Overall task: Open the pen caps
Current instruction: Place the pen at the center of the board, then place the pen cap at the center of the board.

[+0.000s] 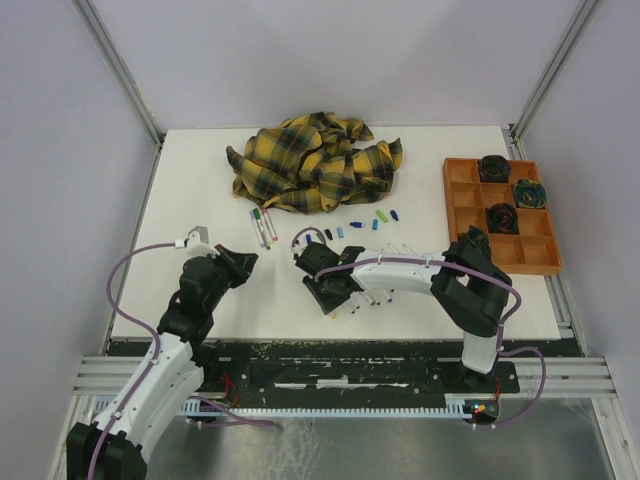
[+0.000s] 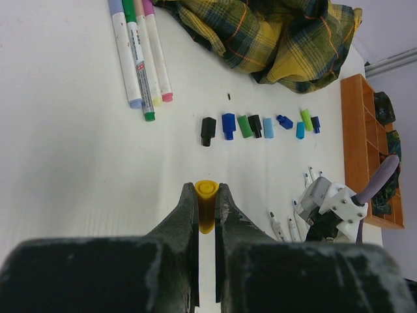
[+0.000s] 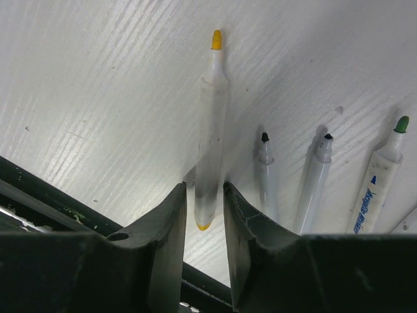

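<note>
My left gripper [image 2: 207, 190] is shut on a yellow pen cap [image 2: 207, 203] and holds it above the table; in the top view it [image 1: 240, 262] is at the near left. My right gripper [image 3: 204, 190] stands open around the tail of an uncapped yellow-tipped pen [image 3: 212, 117] lying on the table, with gaps on both sides; in the top view it [image 1: 330, 290] is at the near middle. Several loose pen caps [image 2: 254, 125] lie in a row. Four capped pens [image 2: 140, 59] lie at the far left. Uncapped pens [image 3: 316, 179] lie beside the yellow one.
A yellow-and-black plaid cloth [image 1: 315, 160] is heaped at the back middle. An orange compartment tray [image 1: 450, 200] with dark bundles stands at the right. The table's dark front edge [image 3: 39, 189] is just in front of my right gripper.
</note>
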Robot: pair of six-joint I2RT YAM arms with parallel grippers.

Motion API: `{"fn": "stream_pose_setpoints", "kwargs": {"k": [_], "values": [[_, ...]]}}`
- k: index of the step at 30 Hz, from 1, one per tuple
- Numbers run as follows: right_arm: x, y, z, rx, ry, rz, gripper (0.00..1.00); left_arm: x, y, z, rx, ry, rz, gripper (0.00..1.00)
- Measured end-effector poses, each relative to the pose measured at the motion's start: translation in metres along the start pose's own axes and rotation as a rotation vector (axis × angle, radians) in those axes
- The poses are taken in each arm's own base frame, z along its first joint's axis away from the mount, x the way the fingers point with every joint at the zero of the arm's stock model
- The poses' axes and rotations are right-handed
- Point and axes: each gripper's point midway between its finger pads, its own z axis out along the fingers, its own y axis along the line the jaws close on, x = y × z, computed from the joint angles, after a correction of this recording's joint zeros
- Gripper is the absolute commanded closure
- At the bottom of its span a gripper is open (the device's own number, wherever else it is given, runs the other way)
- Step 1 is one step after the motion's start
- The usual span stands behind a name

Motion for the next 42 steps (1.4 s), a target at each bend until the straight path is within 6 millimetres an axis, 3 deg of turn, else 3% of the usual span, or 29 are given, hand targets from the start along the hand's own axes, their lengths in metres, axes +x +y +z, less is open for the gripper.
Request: {"fn": "stream_pose_setpoints", "kwargs": {"k": [13, 22, 27, 31, 35, 42], "values": [[-0.003, -0.008, -0.008, 0.03, -0.015, -0.054, 0.64, 0.003, 0.002, 0.001, -0.001, 0.009, -0.001, 0.97], [-0.031, 0.003, -0.052, -0.047, -0.14, -0.078, 0.65, 0.005, -0.002, 0.003, 0.016, 0.022, -0.013, 0.97], [-0.048, 0.003, -0.078, -0.119, -0.187, -0.147, 0.72, 0.012, -0.001, 0.011, 0.013, 0.056, -0.018, 0.97], [-0.055, -0.003, -0.098, -0.223, -0.198, -0.275, 0.67, 0.028, 0.007, 0.022, -0.021, 0.131, -0.019, 0.97], [-0.043, -0.009, -0.111, -0.377, -0.157, -0.38, 0.58, 0.038, 0.01, 0.039, -0.069, 0.221, -0.012, 0.97], [-0.038, -0.026, -0.14, -0.491, -0.204, -0.439, 0.56, 0.038, -0.012, 0.084, -0.147, 0.31, 0.13, 0.94]]}}
